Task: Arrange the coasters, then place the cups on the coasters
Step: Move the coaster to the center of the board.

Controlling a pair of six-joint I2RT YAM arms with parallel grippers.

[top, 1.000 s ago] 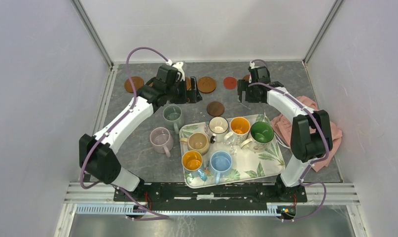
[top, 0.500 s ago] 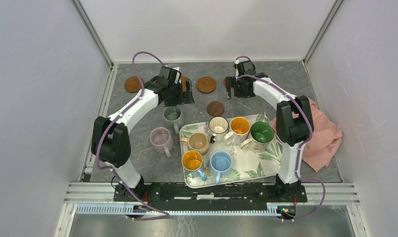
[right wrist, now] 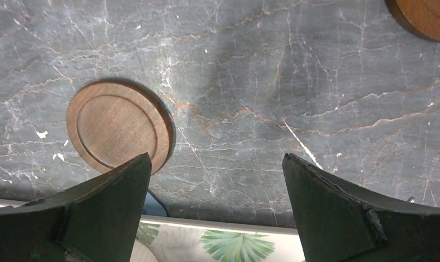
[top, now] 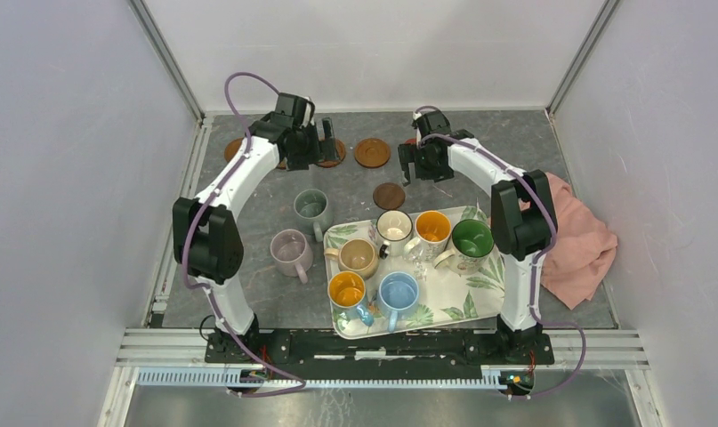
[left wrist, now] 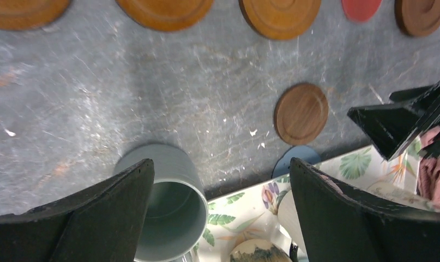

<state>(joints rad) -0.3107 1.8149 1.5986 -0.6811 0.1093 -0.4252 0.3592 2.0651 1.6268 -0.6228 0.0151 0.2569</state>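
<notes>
Jaws wide, grey marble tbl [top: 533, 133], wht walls [top: 373, 53]

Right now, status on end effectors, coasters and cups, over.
Left end effector, right end effector open, empty. Cups all off coasters, six on tray. Grey-blue coaster partly under tray edge.

Bare coasters [top: 372, 152] lie far back; upright cups [top: 398, 291] cluster nearer.

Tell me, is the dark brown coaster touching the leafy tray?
Apart. The right wrist view shows grey table between the dark brown coaster and the leafy tray.
</notes>
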